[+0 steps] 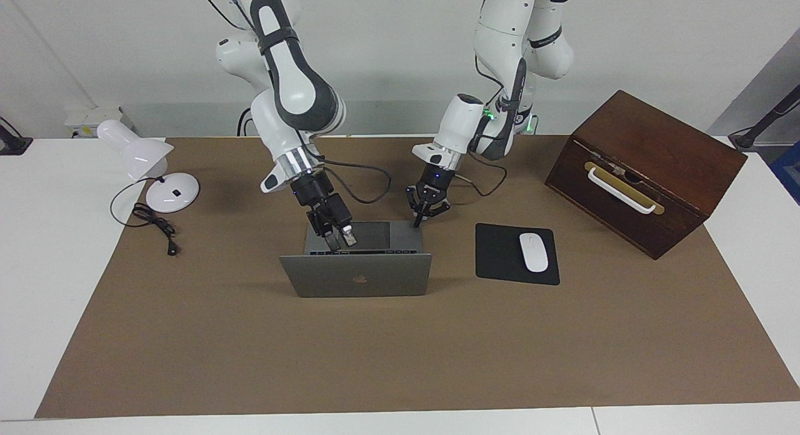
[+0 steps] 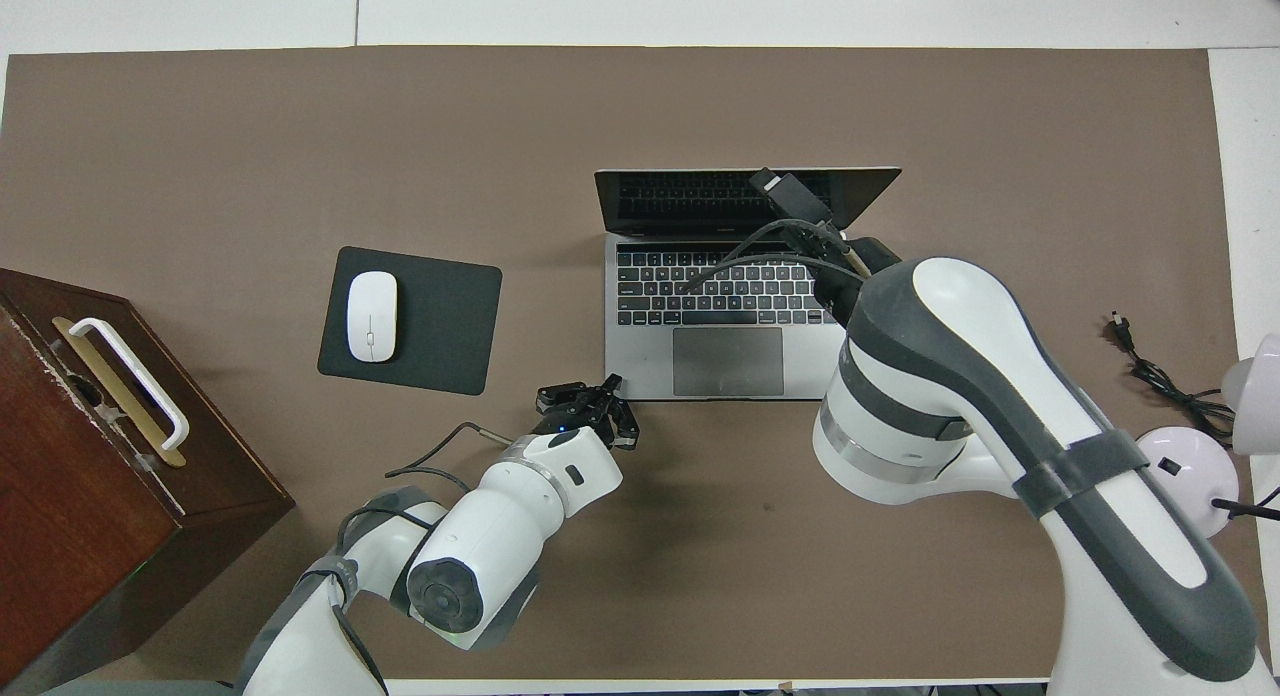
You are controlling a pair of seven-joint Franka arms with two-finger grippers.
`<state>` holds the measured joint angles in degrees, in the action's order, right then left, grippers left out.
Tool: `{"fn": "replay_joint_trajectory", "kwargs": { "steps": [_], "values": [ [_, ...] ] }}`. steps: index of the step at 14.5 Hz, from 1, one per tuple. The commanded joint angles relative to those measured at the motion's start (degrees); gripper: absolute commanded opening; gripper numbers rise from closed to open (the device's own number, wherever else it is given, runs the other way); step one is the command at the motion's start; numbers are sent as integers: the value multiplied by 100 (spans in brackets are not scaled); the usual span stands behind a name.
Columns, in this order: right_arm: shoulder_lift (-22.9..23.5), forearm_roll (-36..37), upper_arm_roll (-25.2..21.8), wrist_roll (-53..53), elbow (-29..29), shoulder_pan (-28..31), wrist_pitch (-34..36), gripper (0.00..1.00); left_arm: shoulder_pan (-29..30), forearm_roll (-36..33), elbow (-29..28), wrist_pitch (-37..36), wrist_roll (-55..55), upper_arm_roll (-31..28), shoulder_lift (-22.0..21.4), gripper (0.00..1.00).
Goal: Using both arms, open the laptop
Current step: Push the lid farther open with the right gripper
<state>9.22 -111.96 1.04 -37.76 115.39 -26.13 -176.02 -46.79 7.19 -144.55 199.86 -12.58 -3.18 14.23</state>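
The silver-grey laptop (image 1: 356, 277) stands open in the middle of the brown mat, its lid nearly upright with the logo facing away from the robots. The overhead view shows its keyboard deck (image 2: 640, 361) and dark screen (image 2: 680, 198). My right gripper (image 1: 340, 236) hangs high above the keyboard, close to the screen and clear of the lid's top edge (image 2: 785, 188). My left gripper (image 1: 417, 221) is shut, its tip down on the deck's corner nearest the robots, at the left arm's end (image 2: 612, 384).
A black mouse pad (image 1: 497, 263) with a white mouse (image 1: 534, 252) lies beside the laptop toward the left arm's end. A brown wooden box (image 1: 650, 166) with a white handle stands past it. A white desk lamp (image 1: 134, 150) and its cable (image 1: 153, 225) sit at the right arm's end.
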Motion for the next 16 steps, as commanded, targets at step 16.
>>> {"fn": "replay_joint_trajectory", "kwargs": {
  "steps": [16],
  "values": [
    [-1396, 632, 45, -487, 449, 47, -310, 100, -14, 169, 173, 1, -402, -24, 36, 0]
  ]
}}
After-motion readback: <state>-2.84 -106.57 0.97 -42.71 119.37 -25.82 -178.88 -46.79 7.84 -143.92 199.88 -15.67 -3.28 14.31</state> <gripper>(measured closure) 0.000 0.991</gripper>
